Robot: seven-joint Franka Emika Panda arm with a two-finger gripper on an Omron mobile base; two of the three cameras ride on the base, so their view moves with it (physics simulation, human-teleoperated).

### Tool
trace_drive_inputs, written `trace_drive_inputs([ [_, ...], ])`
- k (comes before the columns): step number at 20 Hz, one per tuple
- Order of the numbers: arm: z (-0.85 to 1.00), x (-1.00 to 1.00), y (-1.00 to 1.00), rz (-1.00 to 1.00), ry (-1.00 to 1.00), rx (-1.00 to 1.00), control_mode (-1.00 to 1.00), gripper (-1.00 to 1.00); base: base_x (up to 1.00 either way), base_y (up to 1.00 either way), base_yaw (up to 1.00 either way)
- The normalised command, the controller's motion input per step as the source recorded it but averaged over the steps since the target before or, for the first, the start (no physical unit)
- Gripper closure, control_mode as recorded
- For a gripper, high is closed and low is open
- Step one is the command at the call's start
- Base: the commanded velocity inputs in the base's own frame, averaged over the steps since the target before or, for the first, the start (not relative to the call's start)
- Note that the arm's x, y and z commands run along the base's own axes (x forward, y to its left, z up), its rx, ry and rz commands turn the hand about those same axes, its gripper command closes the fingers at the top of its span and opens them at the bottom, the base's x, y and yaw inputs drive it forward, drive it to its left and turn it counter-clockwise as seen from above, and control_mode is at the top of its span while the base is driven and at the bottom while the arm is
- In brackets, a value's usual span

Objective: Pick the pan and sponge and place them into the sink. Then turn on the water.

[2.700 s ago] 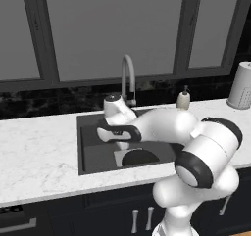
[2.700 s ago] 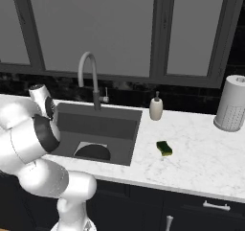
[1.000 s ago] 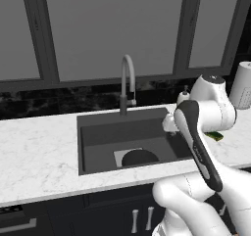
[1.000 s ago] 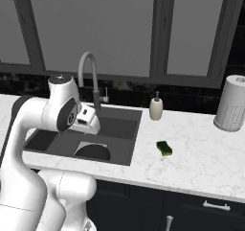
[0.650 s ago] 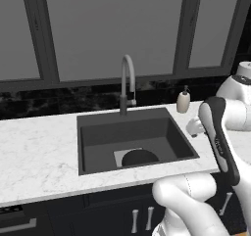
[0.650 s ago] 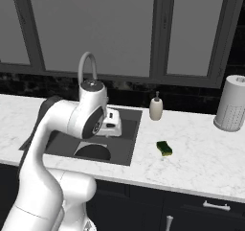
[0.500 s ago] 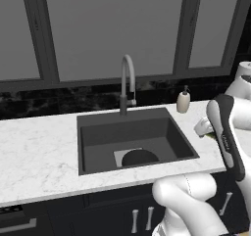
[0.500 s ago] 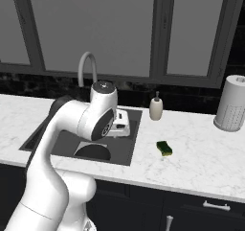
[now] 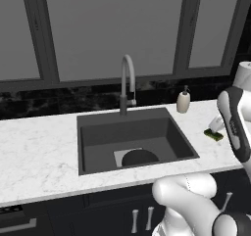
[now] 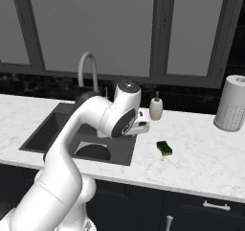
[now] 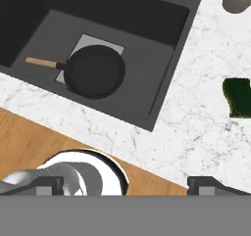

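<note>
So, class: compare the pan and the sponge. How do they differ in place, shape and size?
The pan lies in the sink; the sponge sits on the marble counter. The pan is round, black and long-handled; the sponge is a small green block. The pan is much larger. Both rest flat, with nothing holding them.

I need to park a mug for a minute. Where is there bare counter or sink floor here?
The widest bare stretch is the marble left of the sink. Another lies between the sponge and the paper towel roll. In the basin, the floor behind the pan toward the faucet is free. It is crowded around the soap dispenser, the sponge and the gripper.
</note>
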Motion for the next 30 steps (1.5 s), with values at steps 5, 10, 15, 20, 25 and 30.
trace_drive_inputs([
  [5, -0.17, 0.57, -0.26, 0.0, 0.03, -0.04, -1.0, -1.0, 0.0, 0.0, 0.0],
  [10, -0.27, 0.45, -0.33, 0.0, 0.04, -0.02, -1.0, -1.0, 0.0, 0.0, 0.0],
  [15, -0.36, 0.3, -0.42, 0.0, 0.08, 0.0, -1.0, -1.0, 0.0, 0.0, 0.0],
  [20, -0.32, 0.29, -0.3, 0.0, 0.08, -0.02, -1.0, -1.0, 0.0, 0.0, 0.0],
  [25, -0.19, 0.13, -0.25, 0.0, 0.0, -0.07, -1.0, -1.0, 0.0, 0.0, 0.0],
  [30, -0.27, 0.16, -0.19, 0.0, 0.02, -0.07, -1.0, -1.0, 0.0, 0.0, 0.0],
])
